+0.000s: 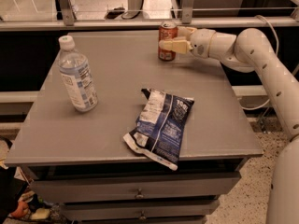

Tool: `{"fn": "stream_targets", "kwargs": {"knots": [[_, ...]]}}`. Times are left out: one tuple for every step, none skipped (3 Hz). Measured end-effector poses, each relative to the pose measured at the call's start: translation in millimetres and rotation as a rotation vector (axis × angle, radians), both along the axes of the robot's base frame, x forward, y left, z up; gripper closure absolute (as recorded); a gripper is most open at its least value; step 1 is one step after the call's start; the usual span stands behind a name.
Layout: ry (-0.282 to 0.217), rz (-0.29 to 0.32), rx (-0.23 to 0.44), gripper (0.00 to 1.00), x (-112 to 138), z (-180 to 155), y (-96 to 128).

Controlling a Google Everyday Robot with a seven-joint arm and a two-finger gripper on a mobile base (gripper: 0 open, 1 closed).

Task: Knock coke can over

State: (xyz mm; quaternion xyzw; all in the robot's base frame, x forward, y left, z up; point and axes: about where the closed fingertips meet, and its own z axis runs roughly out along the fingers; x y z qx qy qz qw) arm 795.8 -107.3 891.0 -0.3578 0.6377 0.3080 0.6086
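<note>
Gripper (pixel 171 38) at the upright coke can (pixel 166 32), back edge of the grey table (pixel 121 73).
Its fingers are spread apart, the near one lying across the can's front; a blue chip bag (pixel 161 125) lies mid-table, a water bottle (pixel 77 76) stands left.

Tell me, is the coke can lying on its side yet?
No, the coke can stands upright near the far edge of the table, with the gripper right at it.
</note>
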Motion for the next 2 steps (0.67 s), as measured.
{"fn": "stream_targets", "kwargs": {"knots": [[0.001, 0.004, 0.001, 0.58, 0.2, -0.4, 3.2], [0.008, 0.007, -0.009, 0.8, -2.3, -2.0, 6.5]]}}
